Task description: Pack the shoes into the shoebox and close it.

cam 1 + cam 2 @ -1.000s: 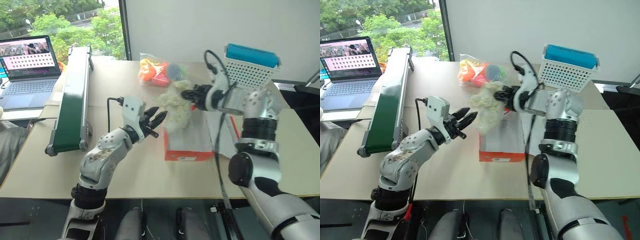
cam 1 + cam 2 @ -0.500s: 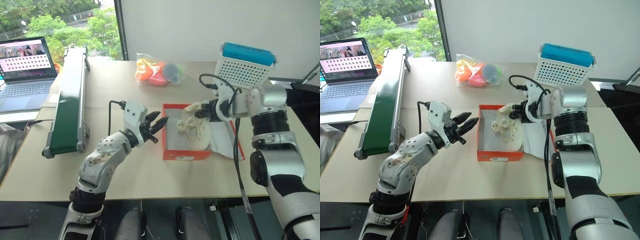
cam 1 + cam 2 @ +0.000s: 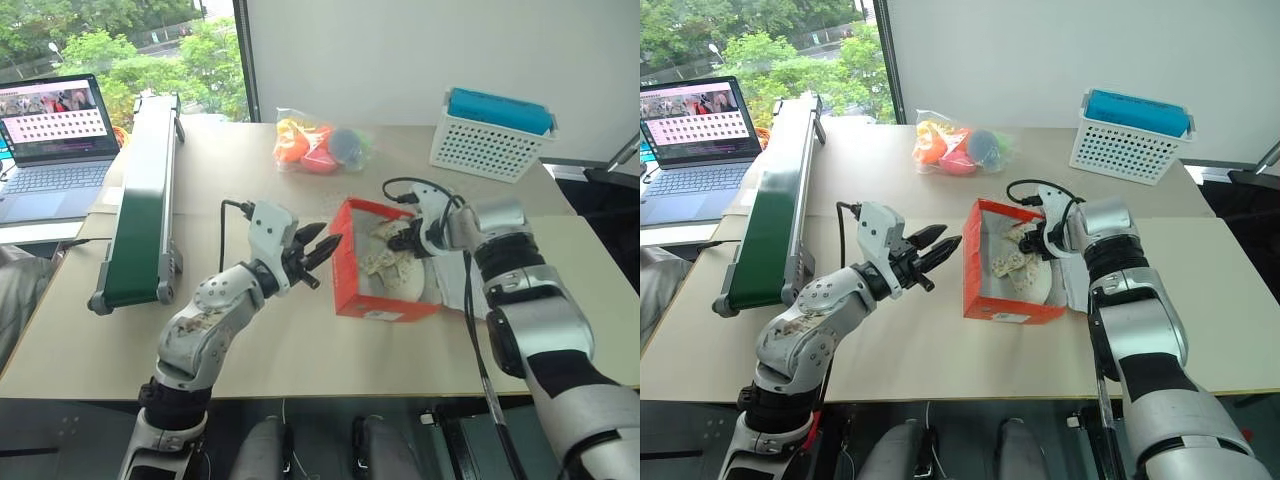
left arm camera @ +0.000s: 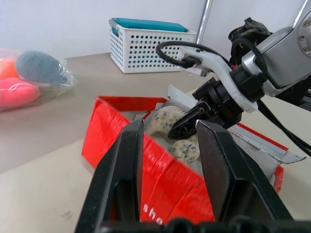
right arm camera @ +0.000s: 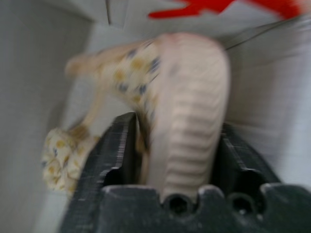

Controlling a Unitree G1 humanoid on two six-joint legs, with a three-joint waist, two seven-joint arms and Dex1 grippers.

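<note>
The orange-red shoebox point(image 3: 362, 285) stands open mid-table, skewed, with its lid point(image 4: 265, 148) lying open on the right side. The cream shoes point(image 3: 393, 262) lie inside on the white lining. My right gripper point(image 3: 408, 241) reaches down into the box. In the right wrist view one shoe's ribbed sole point(image 5: 192, 121) sits between its fingers point(image 5: 116, 150), which stand apart with a dark gap on one side. My left gripper point(image 3: 322, 248) hovers just left of the box's left wall, open and holding nothing, its fingers point(image 4: 129, 160) pointing at the red wall point(image 4: 146, 155).
A bag of colourful balls point(image 3: 320, 145) lies behind the box. A white perforated basket point(image 3: 490, 135) with a teal top stands at the back right. A green conveyor point(image 3: 140, 190) runs along the left, with a laptop point(image 3: 50, 130) beyond it.
My right gripper has come down from above the table into the box with the shoes, and its jaws have widened. The box now sits skewed. The left gripper has hardly moved.
</note>
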